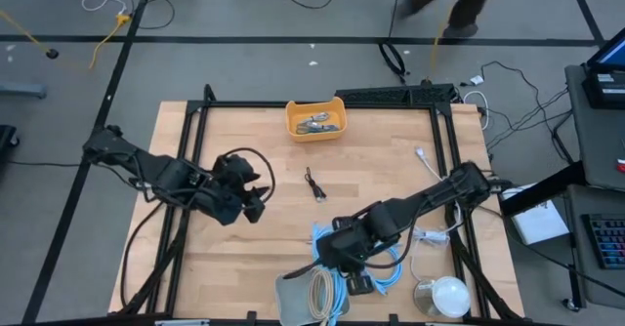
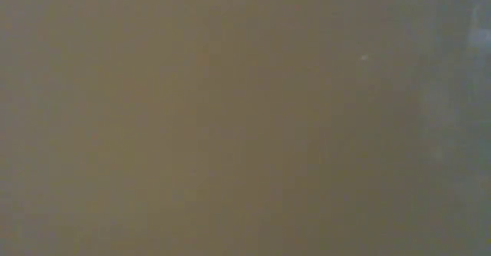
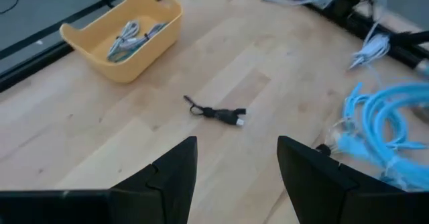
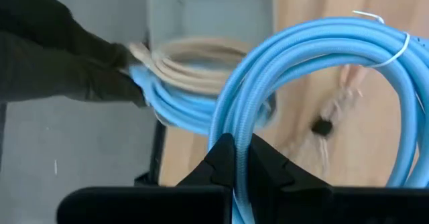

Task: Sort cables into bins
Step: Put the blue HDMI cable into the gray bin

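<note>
Your right gripper (image 4: 234, 158) pinches a blue cable coil (image 4: 315, 83) above the grey bin (image 1: 298, 297) at the table's near edge. Your left gripper (image 3: 236, 167), fingers spread, faces a black cable (image 3: 216, 112); beyond sits the yellow bin (image 3: 124, 33). No writing is readable.

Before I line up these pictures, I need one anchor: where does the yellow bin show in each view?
High view: yellow bin at the table's far edge, centre.
Low view: not visible.
Left wrist view: upper left, thin cables inside.
Right wrist view: not in it.
Shared landmark: the short black cable lying near it.
</note>
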You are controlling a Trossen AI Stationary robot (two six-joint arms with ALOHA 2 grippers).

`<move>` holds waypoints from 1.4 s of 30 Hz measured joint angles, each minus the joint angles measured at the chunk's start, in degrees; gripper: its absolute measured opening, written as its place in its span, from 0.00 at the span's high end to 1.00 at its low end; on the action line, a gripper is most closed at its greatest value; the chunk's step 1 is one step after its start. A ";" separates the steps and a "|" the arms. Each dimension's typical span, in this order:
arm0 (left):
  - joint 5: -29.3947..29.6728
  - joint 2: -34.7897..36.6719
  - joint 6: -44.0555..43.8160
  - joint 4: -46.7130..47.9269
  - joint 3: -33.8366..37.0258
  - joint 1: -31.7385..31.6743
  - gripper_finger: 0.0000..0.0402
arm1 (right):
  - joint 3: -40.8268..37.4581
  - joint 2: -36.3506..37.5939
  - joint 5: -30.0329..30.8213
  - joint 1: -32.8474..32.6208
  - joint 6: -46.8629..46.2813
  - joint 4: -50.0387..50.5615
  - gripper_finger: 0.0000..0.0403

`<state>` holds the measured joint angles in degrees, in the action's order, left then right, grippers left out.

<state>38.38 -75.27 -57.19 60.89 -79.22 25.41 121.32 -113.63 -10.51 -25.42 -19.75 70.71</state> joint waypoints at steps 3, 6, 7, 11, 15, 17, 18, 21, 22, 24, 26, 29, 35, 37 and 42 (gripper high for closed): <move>-0.89 -0.66 -0.65 0.44 0.00 -0.27 0.47 | 0.95 -0.22 -0.23 0.13 -1.16 3.30 0.98; -1.72 -1.45 -2.49 0.29 0.00 -0.36 0.47 | 1.11 -0.08 -2.78 -0.14 -1.82 3.16 0.98; -2.32 -1.73 -3.20 0.07 0.00 -0.35 0.47 | 1.11 -0.10 -3.67 -0.55 -1.92 3.28 0.98; -5.45 -3.94 -4.71 -3.17 0.00 -0.18 0.47 | 1.09 -0.11 -6.69 -3.44 -1.10 2.77 0.98; -8.35 -7.35 -6.34 -9.96 0.00 1.34 0.47 | 1.09 -0.10 -7.24 -6.15 -0.11 -0.44 0.98; -8.47 -9.42 -8.10 -13.44 0.00 2.16 0.47 | 1.09 -0.10 -5.02 -7.15 0.52 -1.56 0.98; -8.49 -10.50 -9.25 -14.77 0.00 2.51 0.47 | 1.09 -0.10 -3.99 -7.48 1.01 -1.74 0.98; -11.76 -13.62 -10.94 -20.95 0.00 3.53 0.47 | 1.09 -0.10 -2.10 -8.50 0.93 -1.57 0.98; -14.58 -14.59 -10.64 -23.48 0.00 3.84 0.47 | 1.09 -0.10 -1.11 -8.92 0.81 -1.39 0.98; -19.08 -16.56 -10.23 -27.61 0.00 4.99 0.47 | 1.09 -0.10 1.35 -9.68 0.66 -0.94 0.98; -19.93 -18.05 -11.00 -30.29 0.00 6.97 0.48 | 1.02 0.52 3.81 -10.80 -0.56 0.55 0.98; -18.32 -19.41 -15.31 -31.60 0.00 10.69 0.53 | 1.02 1.99 7.42 -12.49 -2.04 2.68 0.98; -17.35 -21.76 -24.57 -33.44 0.00 18.21 0.79 | 1.04 3.02 10.27 -14.71 -2.90 2.86 0.98; -18.67 -22.66 -26.55 -36.67 0.00 20.20 0.90 | 1.04 3.04 10.50 -14.75 -2.51 2.87 0.98; -18.11 -24.70 -33.89 -39.49 0.00 25.27 0.97 | 1.03 3.04 10.65 -14.05 -1.92 2.27 0.98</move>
<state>20.28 -99.97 -91.08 21.40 -79.22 50.68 122.35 -110.59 0.14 -39.46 -21.67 72.99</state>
